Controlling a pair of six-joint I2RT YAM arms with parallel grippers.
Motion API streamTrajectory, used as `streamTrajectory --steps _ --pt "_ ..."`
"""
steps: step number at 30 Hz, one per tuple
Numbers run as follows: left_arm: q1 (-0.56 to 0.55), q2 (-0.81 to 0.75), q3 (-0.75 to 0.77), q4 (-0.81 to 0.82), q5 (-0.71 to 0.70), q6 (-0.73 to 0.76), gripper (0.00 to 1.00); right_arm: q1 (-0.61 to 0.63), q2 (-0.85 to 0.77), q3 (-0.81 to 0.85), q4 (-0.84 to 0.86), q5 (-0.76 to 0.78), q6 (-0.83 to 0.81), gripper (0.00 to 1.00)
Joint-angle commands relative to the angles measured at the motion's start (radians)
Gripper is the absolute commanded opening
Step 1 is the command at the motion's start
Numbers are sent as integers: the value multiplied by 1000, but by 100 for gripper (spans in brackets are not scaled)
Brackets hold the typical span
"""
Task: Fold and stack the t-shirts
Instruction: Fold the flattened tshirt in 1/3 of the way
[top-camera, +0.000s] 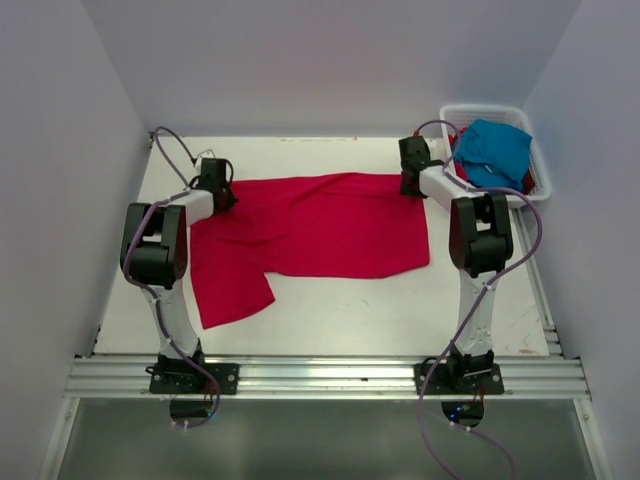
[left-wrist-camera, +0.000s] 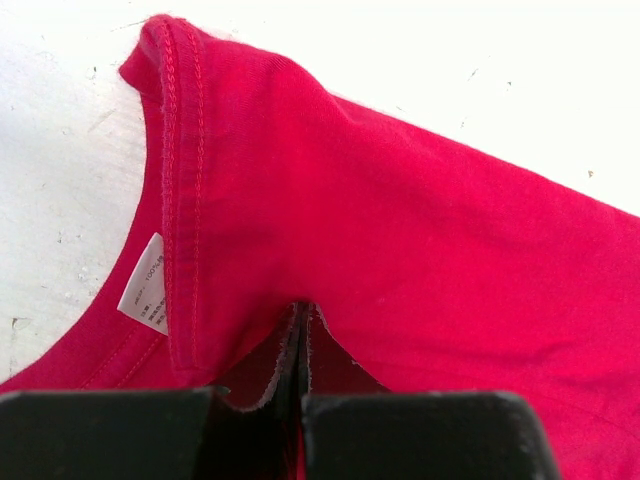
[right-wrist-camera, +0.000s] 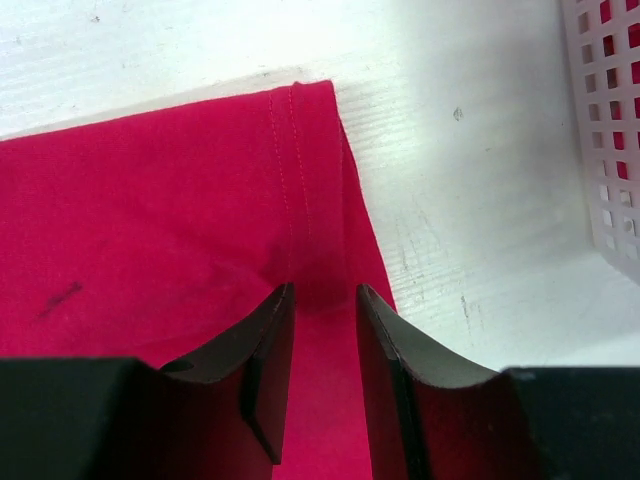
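Top view: both arms reach fwd from the bottom of the frame, elbows raised, forearms angled down toward the upper half. The left gripper (top-camera: 222, 192) sits left of centre, on the left edge of a crimson red short-sleeved cloth t-shirt (top-camera: 320, 232). The shirt lies spread across the middle of the white table (top-camera: 350, 320), w/ a flap reaching toward lower left. The right gripper (top-camera: 410, 182) is down at the shirt's upper right corner. In the upper right a white slatted plastic basket (top-camera: 537, 165) holds a crumpled turquoise blue t-shirt (top-camera: 495, 150).

Left wrist view shows what the top view can't. The left gripper (left-wrist-camera: 300, 400) has its fingers pressed together, pinching a raised fold of the red shirt just beside the collar. A white care label (left-wrist-camera: 145, 285) sits inside the neckline, left of frame.

Right wrist view: the right gripper (right-wrist-camera: 325, 340) has its fingers spread w/ a clear gap, low over the stitched hem corner. The cloth lies flat below, nothing pinched. The basket wall (right-wrist-camera: 610, 130) is at far right, apart from the shirt.
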Motion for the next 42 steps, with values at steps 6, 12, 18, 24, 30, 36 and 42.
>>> streamTrajectory --steps 6,12,18,24,30,36,42 --pt "5 10 -17 -61 25 15 0 -1 -36 -27 10 18 29 34" --pt "5 9 -19 -61 23 12 0 -11 -19 -31 12 7 37 34" --pt "5 13 -17 -63 23 11 0 -22 -3 -22 15 -13 41 23" --pt "5 15 -17 -66 23 8 0 -28 4 -13 9 -18 51 14" --pt "5 12 -20 -69 22 6 0 -31 14 -7 -5 -41 54 24" --pt "5 12 -22 -67 26 3 0 -37 27 5 -11 -87 54 38" --pt "5 20 -24 -63 29 0 0 -42 37 18 -16 -97 51 19"
